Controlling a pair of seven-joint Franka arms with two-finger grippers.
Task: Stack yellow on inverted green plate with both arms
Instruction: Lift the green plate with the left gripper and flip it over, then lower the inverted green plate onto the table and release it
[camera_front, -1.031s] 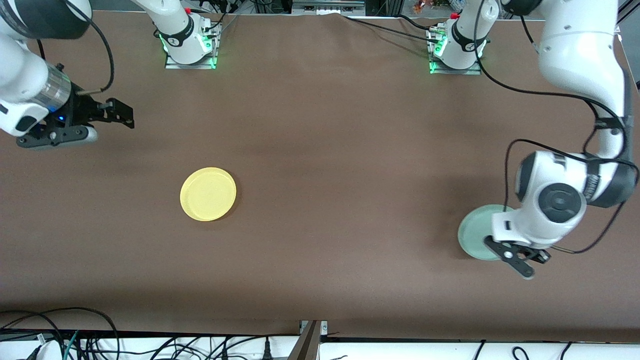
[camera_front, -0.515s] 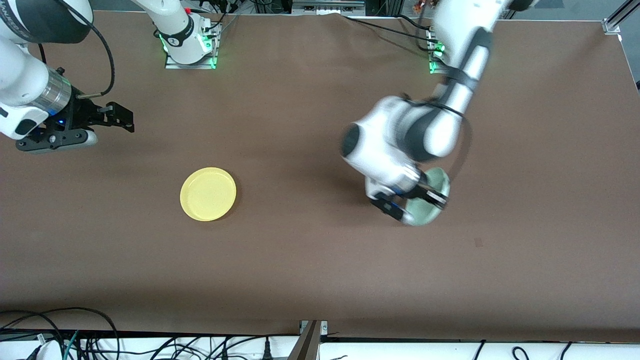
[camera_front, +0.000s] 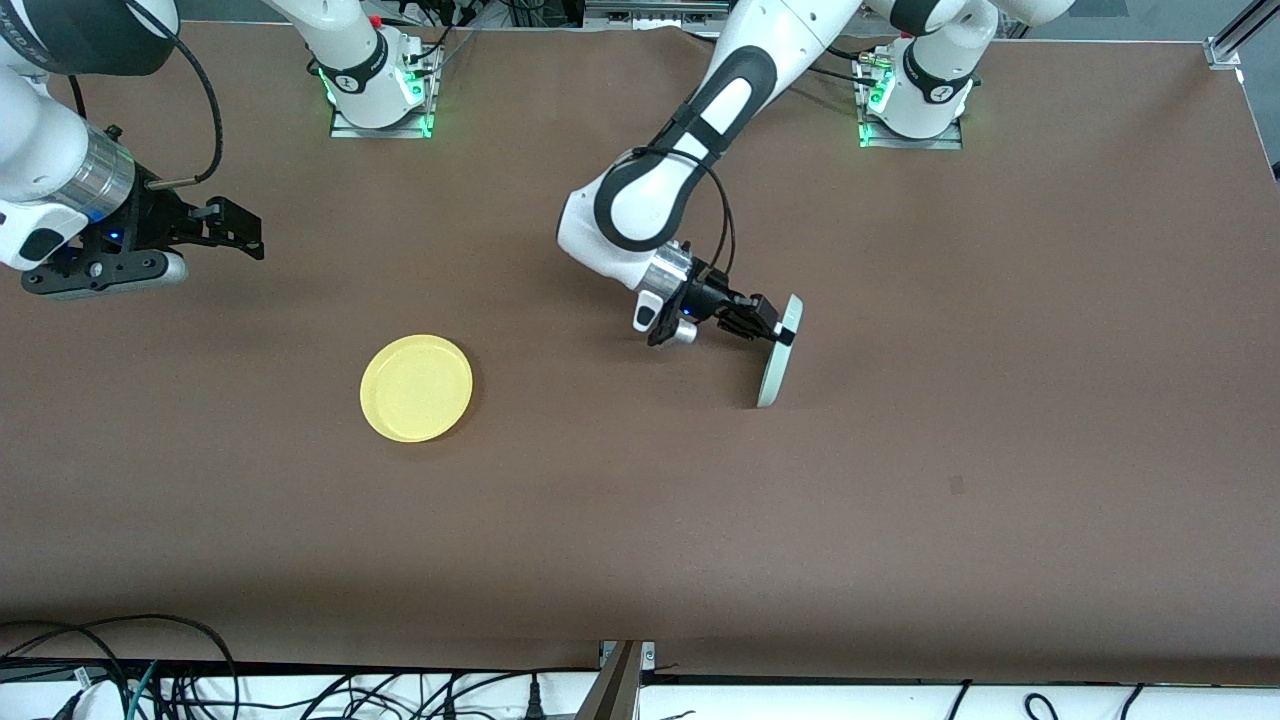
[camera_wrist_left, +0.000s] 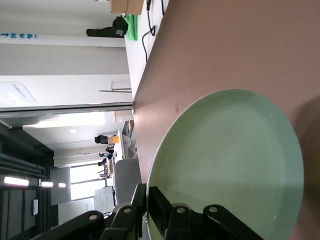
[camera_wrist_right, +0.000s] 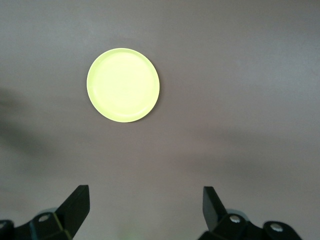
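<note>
We find the left gripper (camera_front: 775, 325) clamped on the rim of the green plate (camera_front: 779, 352), holding it on edge over the middle of the desk (camera_front: 640, 520). In the front view the plate appears as a thin sliver, roughly upright; its lower edge is close to the desk surface, but we cannot tell whether it touches. The left wrist view shows the plate's hollow face (camera_wrist_left: 227, 165) turned toward that camera, with the gripper seated at one point on the rim.

The yellow plate (camera_front: 416, 387) lies flat on the desk, hollow side up, toward the right arm's end and well apart from the green plate. The right gripper (camera_front: 235, 230) waits with its jaws spread wide and nothing between them, over bare desk near that end; its wrist view shows the yellow plate (camera_wrist_right: 123, 84) ahead of it.

Our assessment of handling: both plates look like thin moulded plastic, so we judge them light, stiff and smooth-surfaced. A one-point pinch on the rim leaves the green plate free to swing or slip, so it should be lowered gently onto its rim side. The yellow plate offers only its low raised rim; we recommend taking it there, one finger inside and one outside. Breakage risk appears low; sliding on the smooth base is the main concern.
</note>
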